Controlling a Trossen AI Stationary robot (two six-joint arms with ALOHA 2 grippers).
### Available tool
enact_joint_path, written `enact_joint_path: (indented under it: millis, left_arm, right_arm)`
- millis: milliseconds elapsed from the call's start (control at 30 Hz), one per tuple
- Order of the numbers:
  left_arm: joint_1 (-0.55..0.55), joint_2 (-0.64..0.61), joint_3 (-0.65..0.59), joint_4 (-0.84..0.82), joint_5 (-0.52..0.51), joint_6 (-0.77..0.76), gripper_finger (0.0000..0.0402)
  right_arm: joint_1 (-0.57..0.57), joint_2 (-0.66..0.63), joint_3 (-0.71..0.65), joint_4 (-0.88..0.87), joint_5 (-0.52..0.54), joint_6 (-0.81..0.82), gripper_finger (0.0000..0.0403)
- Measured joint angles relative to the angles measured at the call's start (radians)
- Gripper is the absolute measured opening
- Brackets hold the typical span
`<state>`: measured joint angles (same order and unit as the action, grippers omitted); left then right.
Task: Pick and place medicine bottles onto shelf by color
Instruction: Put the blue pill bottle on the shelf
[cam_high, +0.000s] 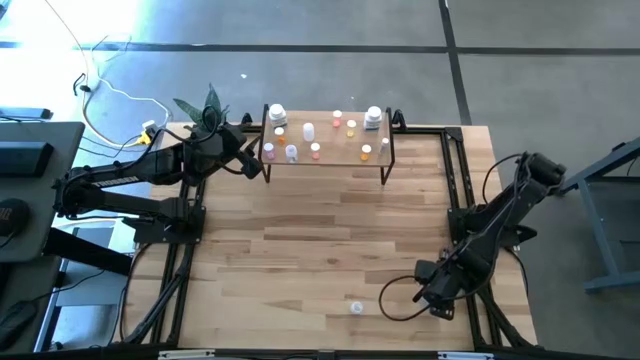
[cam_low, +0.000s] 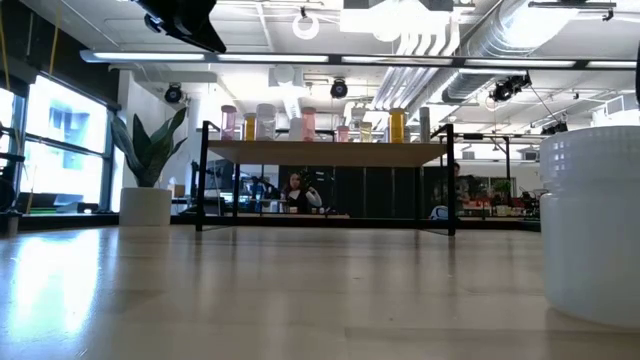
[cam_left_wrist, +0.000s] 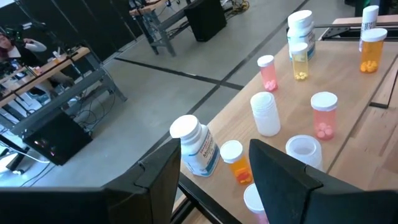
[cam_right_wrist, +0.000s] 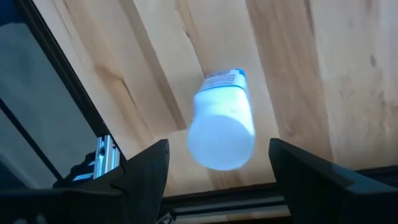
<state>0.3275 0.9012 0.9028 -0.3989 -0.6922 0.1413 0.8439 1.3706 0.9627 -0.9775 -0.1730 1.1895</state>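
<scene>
My right pincer (cam_right_wrist: 217, 165) hangs wide open and empty just above one of the two loose white bottles (cam_right_wrist: 222, 127), which stands on the table straight ahead between my fingers; if I drop off-centre a fingertip could tip it and send it rolling; the shelf (cam_high: 345, 158) stands far off, where my left pincer (cam_left_wrist: 214, 168) waits open.

One shelf (cam_high: 325, 158), two loose bottles (cam_high: 356, 307)

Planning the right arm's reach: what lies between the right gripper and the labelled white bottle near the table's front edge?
Nothing. In the right wrist view only bare tabletop separates the open right gripper from the white bottle.
</scene>
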Motion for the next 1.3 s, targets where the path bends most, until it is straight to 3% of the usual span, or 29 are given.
enact_joint_path:
  millis: [400,500,700,767,1033,1300]
  left_arm:
    - [0.0,0.0,0.0,0.0,0.0,0.0,0.018]
    - [0.0,0.0,0.0,0.0,0.0,0.0,0.018]
    - [0.0,0.0,0.0,0.0,0.0,0.0,0.018]
    - [0.0,0.0,0.0,0.0,0.0,0.0,0.018]
    - [0.0,0.0,0.0,0.0,0.0,0.0,0.018]
    - [0.0,0.0,0.0,0.0,0.001,0.024,0.018]
  right_arm:
    - [0.004,0.114,0.0,0.021,-0.006,0.025,0.026]
    - [0.004,0.123,0.0,0.023,-0.014,0.023,0.0236]
    - [-0.021,0.122,0.001,0.026,-0.043,0.0,0.0151]
    - [-0.036,0.122,0.001,0.026,-0.057,-0.018,0.0148]
    - [-0.144,0.116,0.001,0.085,-0.081,-0.047,0.0148]
    - [-0.328,0.107,0.023,0.167,-0.093,-0.135,0.0151]
